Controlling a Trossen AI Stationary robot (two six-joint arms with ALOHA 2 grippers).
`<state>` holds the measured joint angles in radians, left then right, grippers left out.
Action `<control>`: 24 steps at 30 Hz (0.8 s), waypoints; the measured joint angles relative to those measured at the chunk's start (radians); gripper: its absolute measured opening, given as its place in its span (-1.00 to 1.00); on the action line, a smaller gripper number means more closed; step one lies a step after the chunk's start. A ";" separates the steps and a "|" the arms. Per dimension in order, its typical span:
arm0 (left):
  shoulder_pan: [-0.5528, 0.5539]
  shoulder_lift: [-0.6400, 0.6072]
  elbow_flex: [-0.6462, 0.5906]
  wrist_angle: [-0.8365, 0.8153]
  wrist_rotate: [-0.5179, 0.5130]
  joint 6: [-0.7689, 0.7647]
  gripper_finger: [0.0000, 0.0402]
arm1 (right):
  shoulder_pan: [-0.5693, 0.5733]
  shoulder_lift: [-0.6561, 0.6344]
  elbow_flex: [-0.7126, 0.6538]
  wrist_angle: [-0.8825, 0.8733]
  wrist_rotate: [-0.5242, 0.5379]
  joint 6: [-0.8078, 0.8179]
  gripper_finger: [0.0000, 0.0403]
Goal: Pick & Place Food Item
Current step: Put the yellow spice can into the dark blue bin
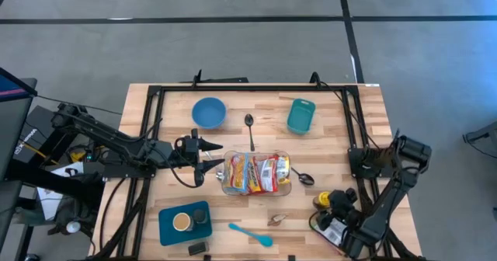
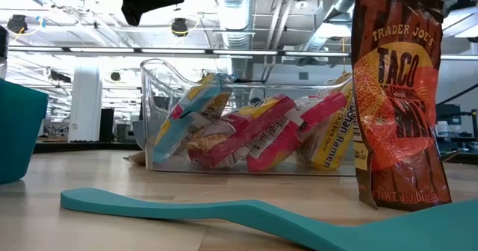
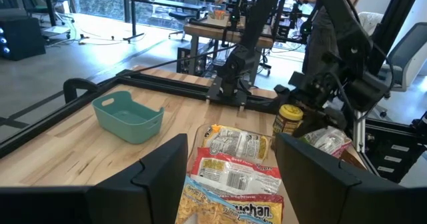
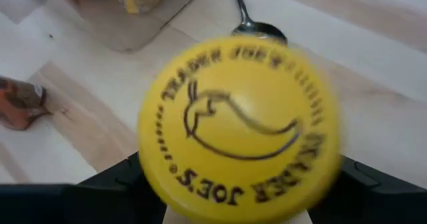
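Note:
A clear tub [image 1: 257,173] of ramen packets [image 3: 235,173] sits mid-table. My left gripper [image 1: 208,154] hovers open at the tub's left end, pointing level at it, with the packets showing between its fingers in the wrist view. Near the table's right front, my right gripper [image 1: 340,203] is shut on a jar with a yellow lid [image 4: 240,124]. The same jar [image 3: 288,122] shows beside a crinkled bag [image 3: 328,141] in the left wrist view. A taco seasoning packet [image 2: 396,94] stands upright on its bottom edge near the front. My right gripper has one finger [image 4: 123,177] on each side of the jar, below the yellow lid's rim [image 4: 157,184]. The lid faces the wrist camera and hides where the fingers meet the jar. The fingers come slanting down from the table's right. Whether the jar stands on the table, I cannot tell.
A blue bowl [image 1: 209,112], a teal bin [image 1: 300,116] and a spoon [image 1: 249,125] lie at the far side. A second spoon [image 1: 303,177] lies right of the tub. At the front are a blue tray with a can [image 1: 185,222] and a teal spatula [image 1: 250,234].

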<state>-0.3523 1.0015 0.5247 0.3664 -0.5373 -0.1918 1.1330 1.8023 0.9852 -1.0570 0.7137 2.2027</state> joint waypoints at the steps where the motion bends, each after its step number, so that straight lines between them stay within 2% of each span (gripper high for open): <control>1: 0.000 0.000 0.000 0.000 0.000 0.000 0.09 | 0.003 0.021 0.000 0.010 0.013 0.016 0.33; 4: 0.000 0.000 0.000 0.000 0.000 0.000 0.09 | 0.013 0.072 0.000 0.022 0.047 0.064 0.33; 9: 0.000 0.000 0.000 0.000 0.000 0.000 0.09 | 0.012 0.122 0.000 0.029 0.031 0.086 0.33; 24: 0.000 0.000 0.000 0.000 0.000 0.000 0.09 | -0.010 0.134 0.000 0.021 0.046 0.075 0.33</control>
<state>-0.3523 1.0016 0.5247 0.3660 -0.5373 -0.1921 1.1229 1.9358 0.9855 -1.0355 0.7601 2.2780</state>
